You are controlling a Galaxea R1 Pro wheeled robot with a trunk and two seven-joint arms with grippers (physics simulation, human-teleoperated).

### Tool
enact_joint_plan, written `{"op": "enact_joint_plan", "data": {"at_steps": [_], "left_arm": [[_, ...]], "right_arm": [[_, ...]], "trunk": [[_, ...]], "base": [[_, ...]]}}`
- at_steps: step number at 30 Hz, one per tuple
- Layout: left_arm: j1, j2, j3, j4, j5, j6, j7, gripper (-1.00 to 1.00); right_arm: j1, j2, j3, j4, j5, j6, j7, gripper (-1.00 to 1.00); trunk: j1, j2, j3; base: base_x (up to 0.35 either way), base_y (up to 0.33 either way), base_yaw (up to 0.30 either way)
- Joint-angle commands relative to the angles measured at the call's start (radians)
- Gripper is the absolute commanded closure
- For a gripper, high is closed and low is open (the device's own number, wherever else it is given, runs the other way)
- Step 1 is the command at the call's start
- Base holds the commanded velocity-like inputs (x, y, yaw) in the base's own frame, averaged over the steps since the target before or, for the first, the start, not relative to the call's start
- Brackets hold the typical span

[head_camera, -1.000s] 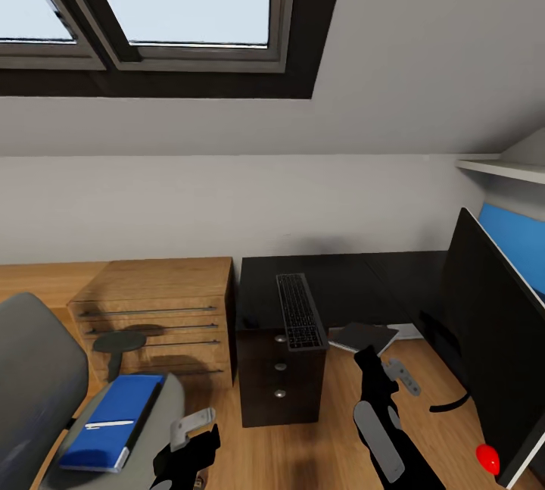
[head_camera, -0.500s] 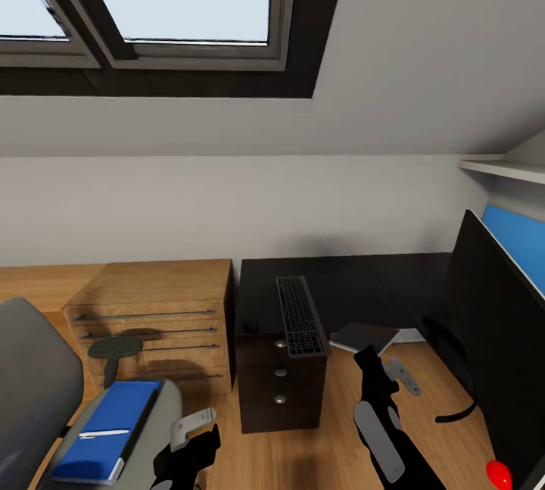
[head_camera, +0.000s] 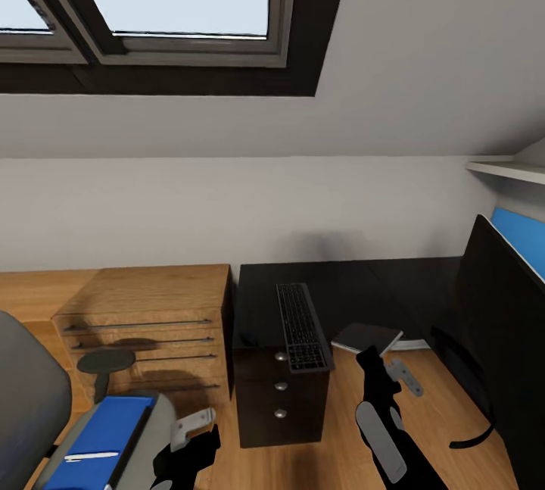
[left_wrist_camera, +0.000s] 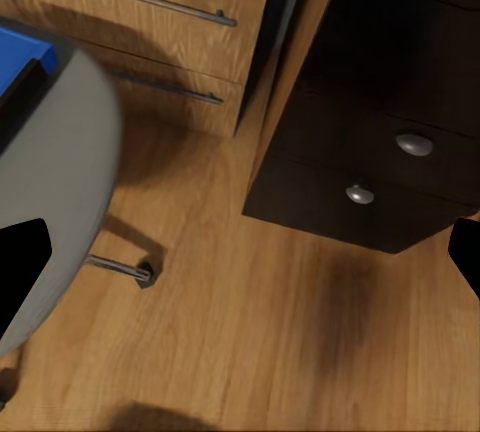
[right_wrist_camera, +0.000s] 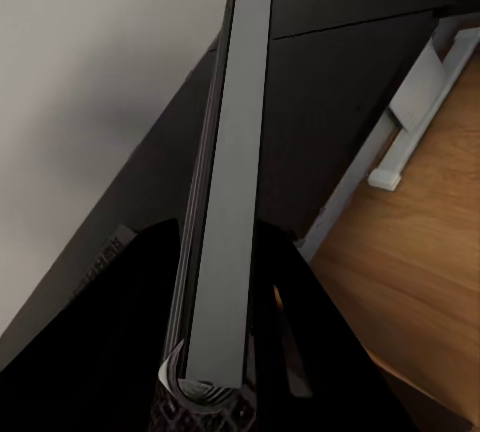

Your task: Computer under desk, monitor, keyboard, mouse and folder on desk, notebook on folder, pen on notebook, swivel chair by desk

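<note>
The dark keyboard (head_camera: 304, 326) lies lengthwise on the left end of the black desk (head_camera: 363, 285), above a black drawer unit (head_camera: 280, 403). The black monitor (head_camera: 507, 338) stands at the right, before the blue back panel (head_camera: 522, 236). The blue folder (head_camera: 98, 437), with a thin white pen across it, rests on the grey swivel chair (head_camera: 26, 399) at lower left. My right gripper (head_camera: 371, 357) is shut on a flat dark-grey notebook (head_camera: 367, 337); its edge (right_wrist_camera: 235, 152) runs out between the fingers. My left gripper (head_camera: 198, 433) hangs open by the chair seat (left_wrist_camera: 60, 172). The mouse is out of view.
A low oak chest of drawers (head_camera: 151, 316) stands left of the drawer unit (left_wrist_camera: 370, 162). A white desk leg (right_wrist_camera: 420, 102) meets the wood floor. A black stand foot lies under the monitor. A white shelf (head_camera: 507, 170) and a sloped ceiling window are overhead.
The whole view has spread outward as the camera moved closer; a red thing at lower right has left the frame. Both grippers hold their pose, the right still gripping.
</note>
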Motion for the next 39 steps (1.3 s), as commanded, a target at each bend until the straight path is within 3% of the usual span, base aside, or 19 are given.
{"op": "enact_joint_plan", "data": {"at_steps": [1,10,16,18,21,23,26,39], "left_arm": [[0.0,0.0,-0.001,-0.002,0.008,0.002,0.007,-1.0],[0.0,0.0,0.0,-0.002,0.009,0.002,0.008,-1.0],[0.0,0.007,0.003,-0.044,0.015,0.004,0.007,-1.0],[0.0,0.017,0.003,-0.059,0.04,0.006,0.007,-1.0],[0.0,0.053,0.002,-0.092,0.112,0.008,0.005,-1.0],[0.0,0.078,0.0,-0.106,0.156,0.008,0.005,-1.0],[0.0,0.092,-0.001,-0.113,0.187,0.008,0.005,-1.0],[0.0,0.098,-0.015,-0.114,0.204,0.01,0.006,-1.0]], "right_arm": [[-0.001,-0.001,0.003,0.0,-0.007,-0.006,-0.001,1.0],[-0.001,-0.003,0.003,0.001,-0.006,-0.007,0.0,1.0],[-0.001,-0.027,0.004,-0.02,-0.006,-0.014,0.0,1.0],[-0.001,-0.043,0.004,-0.049,-0.007,-0.014,-0.001,1.0],[-0.001,-0.079,0.004,-0.079,-0.01,-0.012,-0.003,1.0],[-0.001,-0.088,0.005,-0.086,-0.012,-0.011,-0.003,1.0],[-0.001,-0.091,0.006,-0.097,-0.013,-0.011,-0.003,1.0],[-0.001,-0.089,0.009,-0.094,-0.011,-0.012,0.0,1.0]], "trunk": [[0.001,-0.001,-0.001],[0.001,-0.001,-0.001],[0.001,-0.001,-0.001],[0.001,-0.001,-0.001],[0.001,-0.001,-0.001],[0.001,-0.001,-0.001],[0.001,-0.001,-0.001],[0.001,-0.001,-0.001]], "base": [[0.221,0.0,0.0],[0.123,0.0,0.0],[0.005,0.0,0.0],[0.0,0.0,0.0],[0.0,0.0,0.0],[0.0,0.0,0.0],[0.002,0.0,0.0],[0.149,0.0,0.0]]}}
